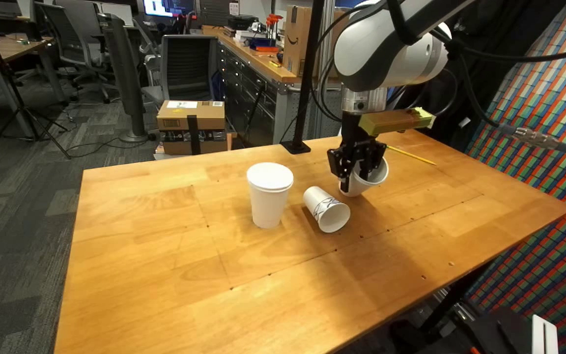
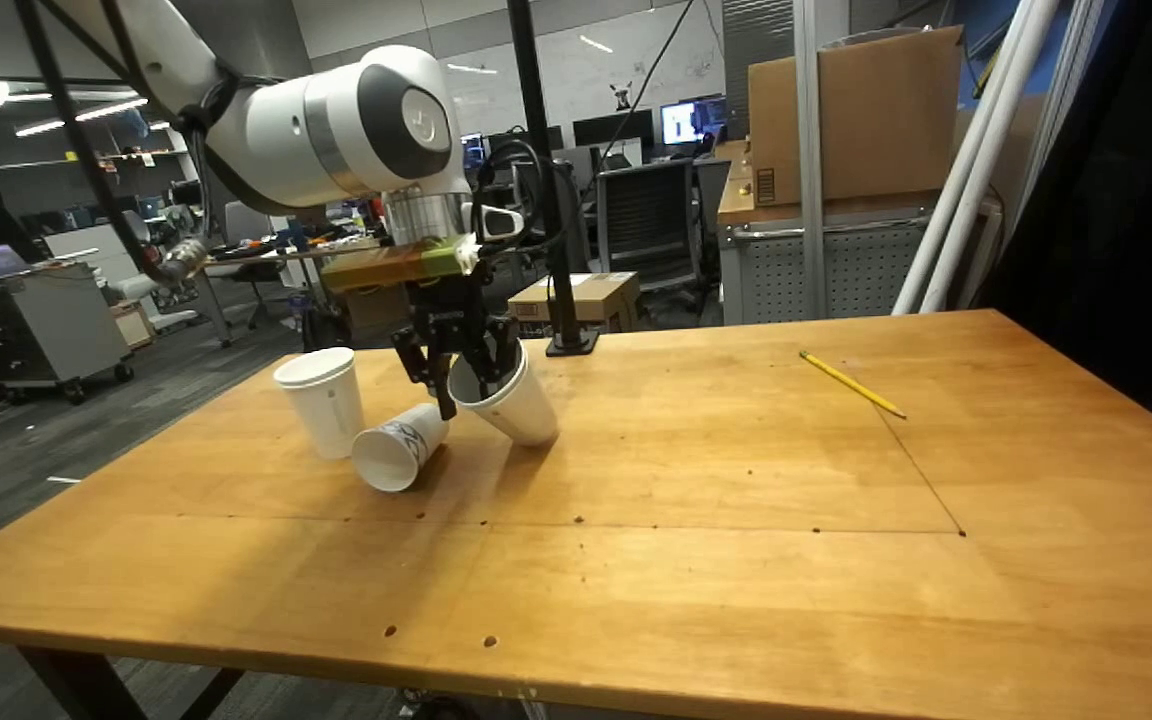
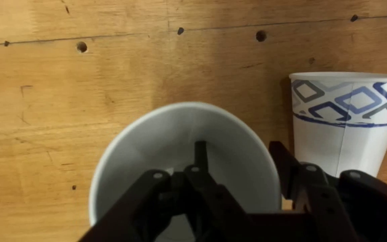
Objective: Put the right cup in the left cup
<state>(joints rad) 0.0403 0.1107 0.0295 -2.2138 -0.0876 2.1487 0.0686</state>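
The right cup (image 1: 361,187) is white and tapered. It is tilted, with its base at or close to the table, and also shows in an exterior view (image 2: 528,408) and the wrist view (image 3: 160,144). My gripper (image 1: 354,180) is over its rim, also seen in an exterior view (image 2: 468,400). In the wrist view (image 3: 238,146) one finger is inside the cup and one outside; they stand apart with the cup wall between them. The left cup (image 1: 267,209) stands upright with a white top, also in an exterior view (image 2: 329,415); it is outside the wrist view.
A patterned white cup (image 1: 315,199) lies on its side between the two, close to my outer finger in the wrist view (image 3: 328,144). A yellow pencil (image 2: 851,384) lies on the wooden table (image 1: 165,275). A black post (image 1: 296,146) stands at the table's edge.
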